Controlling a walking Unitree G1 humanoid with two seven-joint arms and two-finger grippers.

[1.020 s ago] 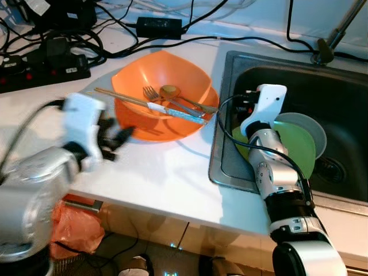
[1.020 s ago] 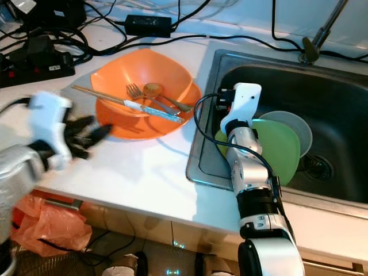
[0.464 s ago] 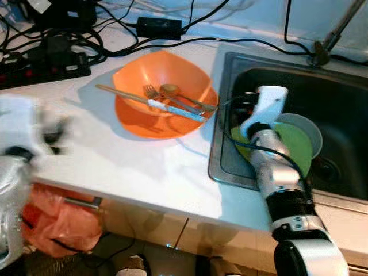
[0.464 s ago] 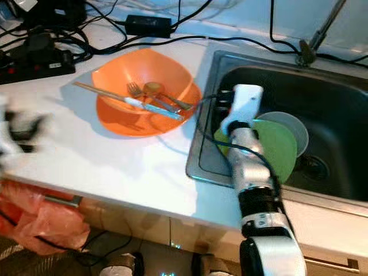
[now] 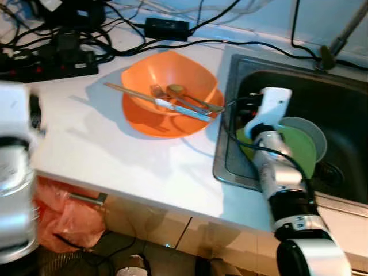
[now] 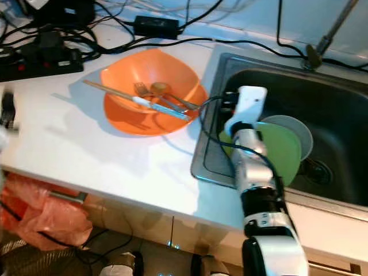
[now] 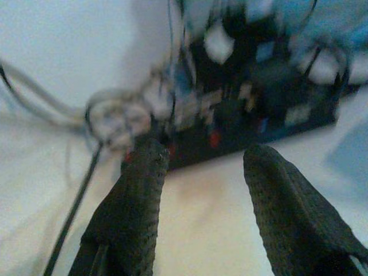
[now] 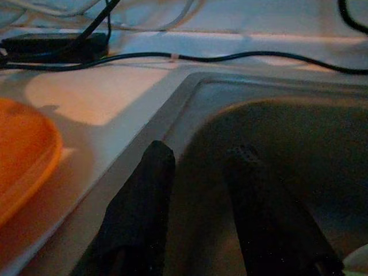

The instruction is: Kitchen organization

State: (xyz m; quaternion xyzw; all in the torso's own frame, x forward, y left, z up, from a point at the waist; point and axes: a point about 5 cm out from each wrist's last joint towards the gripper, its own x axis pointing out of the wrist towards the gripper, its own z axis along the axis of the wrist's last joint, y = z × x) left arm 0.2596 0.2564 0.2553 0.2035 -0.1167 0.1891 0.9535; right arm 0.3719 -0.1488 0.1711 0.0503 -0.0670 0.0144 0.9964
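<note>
A: Where is the orange bowl [image 5: 169, 92], and how would it handle?

B: It sits on the white counter [image 5: 132, 167] near the sink's [image 5: 230, 167] left rim, stacked on an orange plate [image 5: 144, 118]. It looks like light, stiff plastic; chopsticks, fork and spoon lie loose across it and would probably slide if tipped. Take it by the rim nearest the counter's front edge.

A: And the grippers?

B: The right gripper [image 8: 198, 201] hangs inside the sink, fingers parted, empty. The left gripper [image 7: 201, 190] is spread, empty, facing a blurred power strip [image 7: 253, 109]. The green plate [image 5: 299, 149] is partly hidden by the right arm

White countertop [image 5: 115, 155] beside a steel sink [image 5: 339, 109], cables behind.
</note>
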